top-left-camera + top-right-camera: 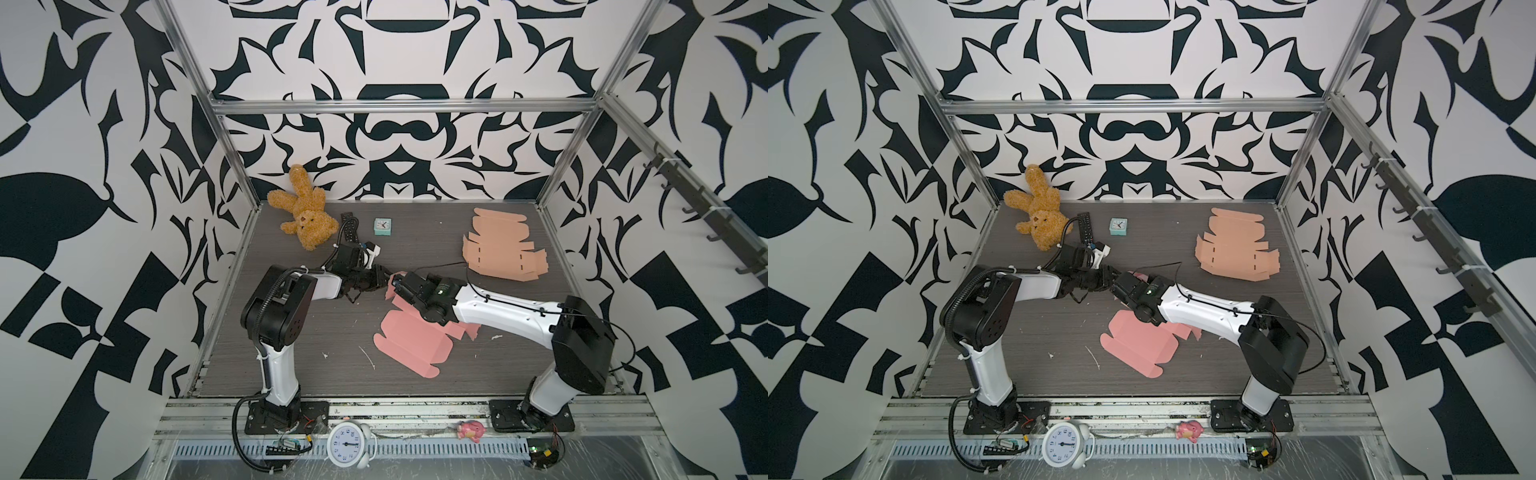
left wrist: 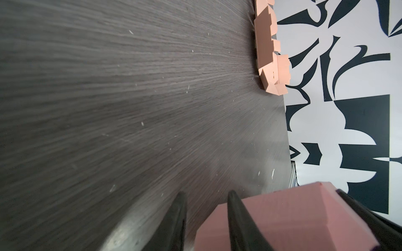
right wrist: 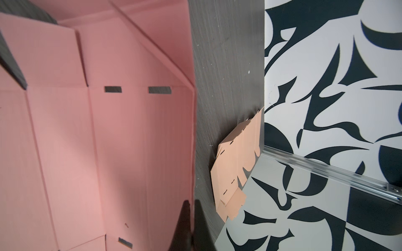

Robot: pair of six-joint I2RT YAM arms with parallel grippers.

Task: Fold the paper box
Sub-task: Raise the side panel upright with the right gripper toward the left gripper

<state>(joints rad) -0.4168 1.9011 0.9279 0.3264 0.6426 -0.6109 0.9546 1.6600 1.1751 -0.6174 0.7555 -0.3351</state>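
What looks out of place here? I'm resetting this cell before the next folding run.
White scraps litter the table. A teddy bear lies sprawled in the back left corner, and an alarm clock and pink toy lie on the front rail; none serves box folding.

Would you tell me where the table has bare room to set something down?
Free: the back strip between the small clock and the tan cardboard; the front strip between the left arm and the pink box. Crowded: the middle, where the right arm meets the left at the box, and around the teddy bear and remote.
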